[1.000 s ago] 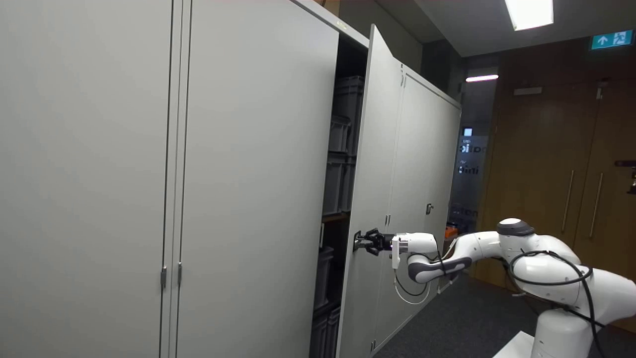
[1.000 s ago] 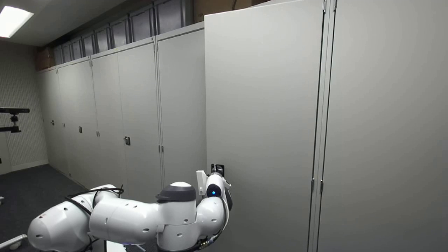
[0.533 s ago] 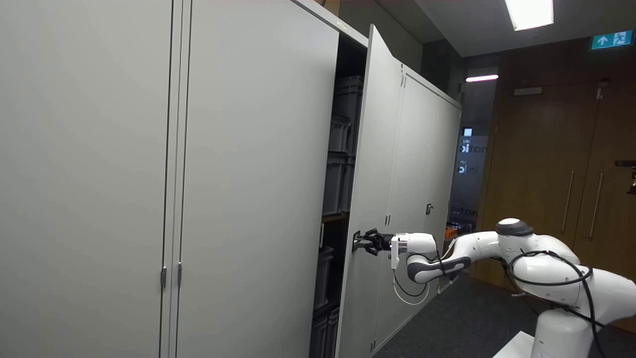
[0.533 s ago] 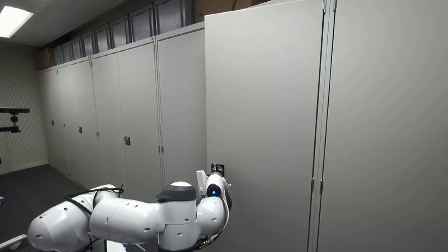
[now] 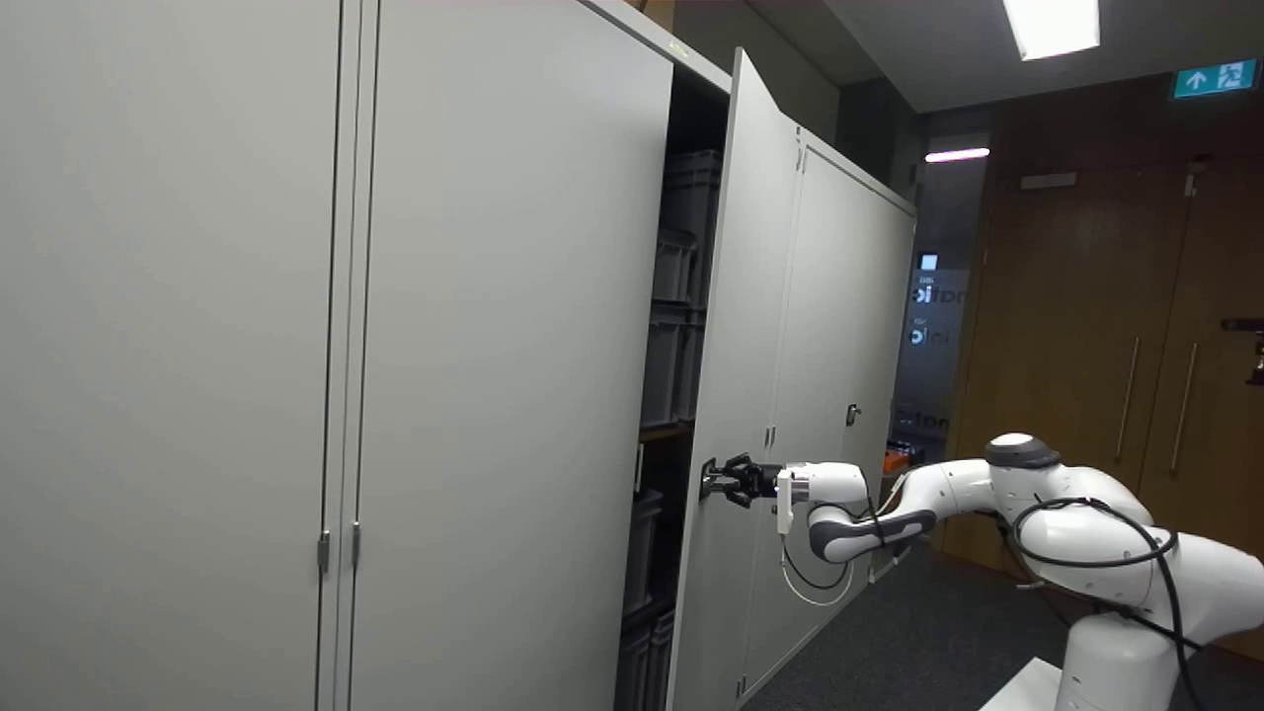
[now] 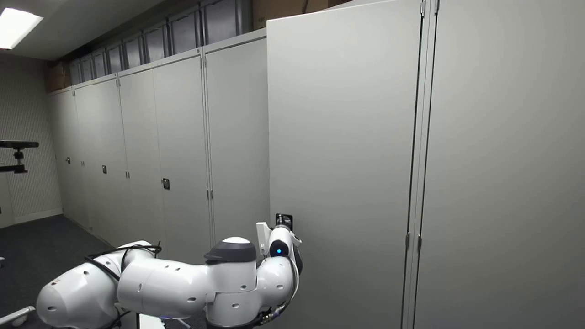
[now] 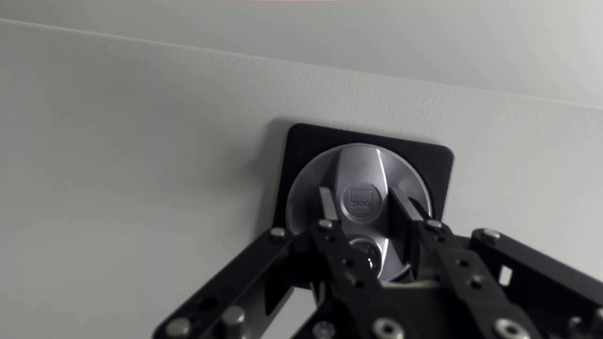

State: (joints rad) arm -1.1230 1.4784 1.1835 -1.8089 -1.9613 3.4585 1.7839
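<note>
Cabinet (image 5: pixel 513 355), tall, grey, before me. Door (image 5: pixel 746 326), pale, ajar. Arm (image 5: pixel 1086 533), white, stretched to the door. Bins (image 5: pixel 664 365), grey, stacked inside. Gripper (image 7: pixel 365 203), black, jaws clamped on the handle (image 7: pixel 360 172): silver, round, near the door's free edge.

The arm (image 6: pixel 183 288) is glossy white, built of rounded, barrel-like segments (image 6: pixel 75 292) dotted with small dark holes (image 6: pixel 192 299). A dark grey band (image 6: pixel 231 254) sits beneath a white dome (image 6: pixel 236 240). At the wrist (image 6: pixel 282 236), a blue light (image 6: pixel 279 251) glows in a round black cap (image 6: pixel 273 246), beside a white bracket (image 6: pixel 263 237). A thick black cable (image 5: pixel 1096 564) loops about the arm; a thin white cable (image 5: pixel 818 603) hangs near the wrist. The gripper (image 7: pixel 366 204) is black, with angular bars (image 7: pixel 231 275), silver screws (image 7: pixel 277 232) and flat, pale-edged fingertips (image 7: pixel 329 205).
</note>
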